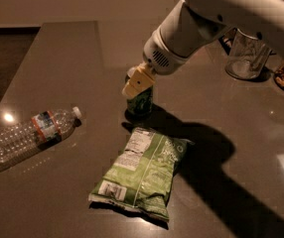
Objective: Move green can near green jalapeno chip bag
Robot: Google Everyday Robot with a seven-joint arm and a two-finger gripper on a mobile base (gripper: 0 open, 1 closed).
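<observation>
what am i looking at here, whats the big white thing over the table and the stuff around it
The big white thing is a robot arm. At its tip is a pale yellow pincer, its grasping tool. One camera looks down at a slant on a dark table. The pincer is at the top of a small upright green can; whether it grips the can cannot be told. Nearer the camera, apart from the can, lies a flat light-green chip bag. To the left a clear plastic water bottle lies on its side. At the back right stands a clear glass.
</observation>
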